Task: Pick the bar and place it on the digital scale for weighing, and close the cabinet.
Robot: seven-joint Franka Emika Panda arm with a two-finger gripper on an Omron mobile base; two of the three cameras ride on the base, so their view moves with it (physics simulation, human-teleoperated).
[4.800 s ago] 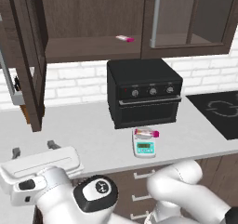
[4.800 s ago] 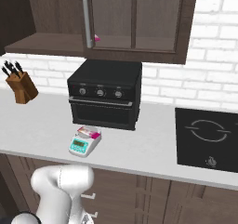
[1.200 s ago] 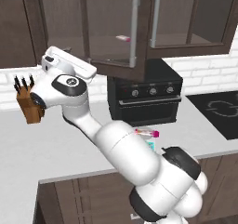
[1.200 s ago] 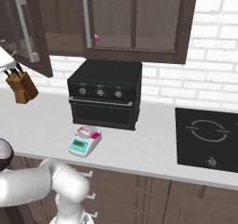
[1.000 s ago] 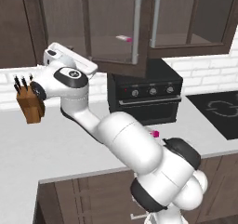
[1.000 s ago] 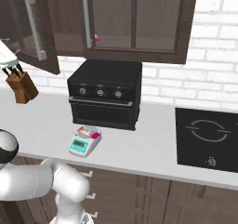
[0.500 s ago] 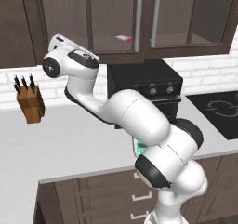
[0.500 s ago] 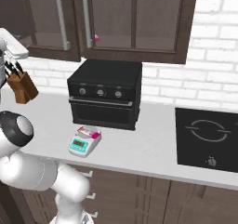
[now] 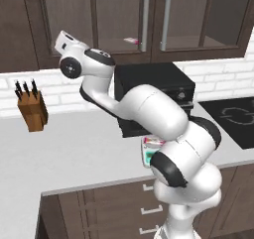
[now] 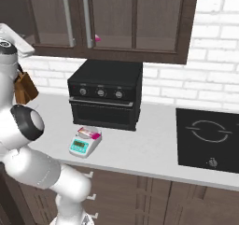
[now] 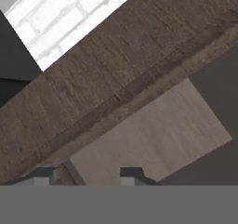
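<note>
The magenta and pink bar lies flat on the plate of the white and teal digital scale, in front of the toaster oven. In the left base view the arm partly covers the bar and the scale. The dark brown cabinet has both glass doors flush, and its silver handles stand side by side. My gripper is raised at the cabinet's lower left, close against its wooden frame. It is open with nothing between its fingertips.
A paler bar with a magenta tip rests on the shelf behind the glass. The black toaster oven stands under the cabinet. A knife block sits at the left, a black hob at the right, and drawers below the counter.
The left cabinet door has swung from half open to flush with the right one. My hand followed it in toward the cabinet, and the fingers are still apart.
</note>
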